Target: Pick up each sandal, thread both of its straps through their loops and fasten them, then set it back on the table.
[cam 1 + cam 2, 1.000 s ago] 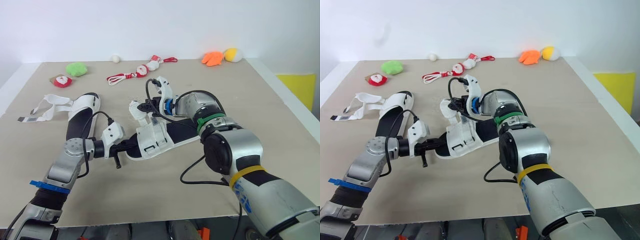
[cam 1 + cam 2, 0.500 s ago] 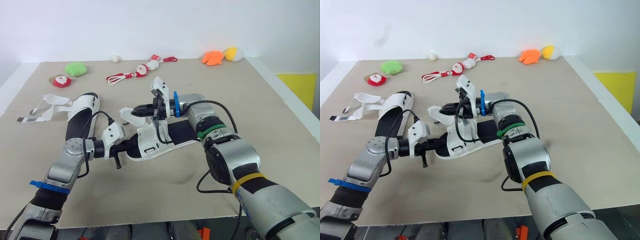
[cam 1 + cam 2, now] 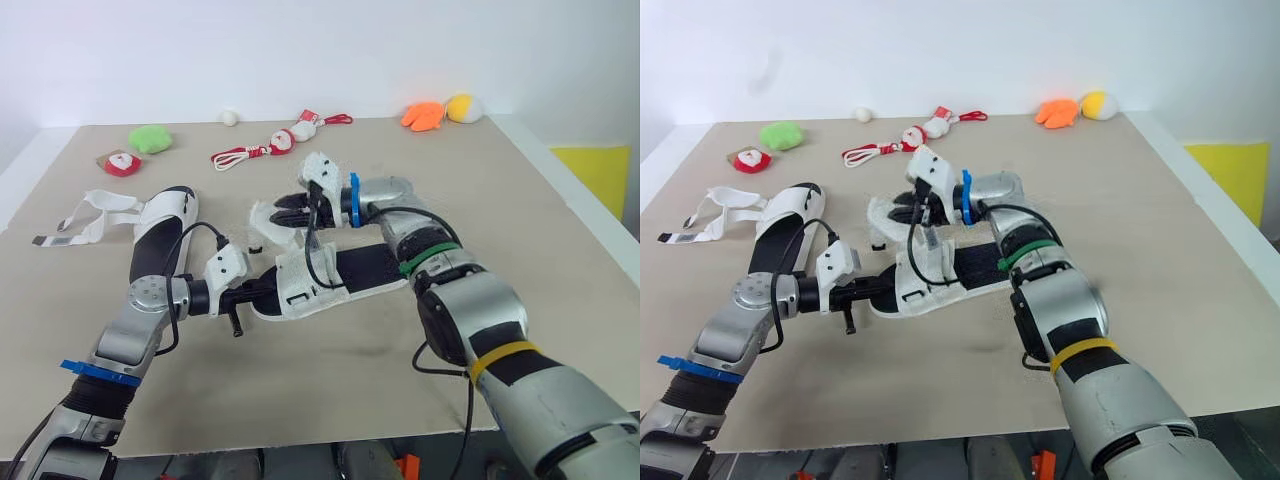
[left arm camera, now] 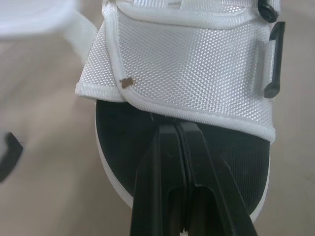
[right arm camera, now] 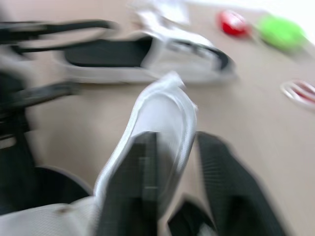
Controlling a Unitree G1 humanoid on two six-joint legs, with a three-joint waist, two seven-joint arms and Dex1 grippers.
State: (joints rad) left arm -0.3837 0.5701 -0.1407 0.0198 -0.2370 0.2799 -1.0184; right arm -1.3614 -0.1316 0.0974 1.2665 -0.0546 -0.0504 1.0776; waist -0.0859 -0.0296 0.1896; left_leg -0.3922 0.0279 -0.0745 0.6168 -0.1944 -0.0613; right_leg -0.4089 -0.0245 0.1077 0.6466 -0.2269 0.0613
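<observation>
1. Threading looks like the step in hand: the sandal [image 3: 345, 272] sits mid-desk [image 3: 560, 250], toe toward the left arm.
2. Right gripper [image 3: 288, 208] is opening beside the loose white strap [image 3: 264, 214], raised above the footbed.
3. Left gripper [image 4: 173, 129] is closed, tips on the black footbed at the toe, apparently pinning it.
4. Suggest holding the strap flat and untwisted, and feeding its tip straight into the loop.
5. Pull gently, or the sole drags.

Left pincer [image 4: 179, 128] tips lie in view just short of the sandal [image 4: 123, 132] strap [image 4: 197, 69].
</observation>
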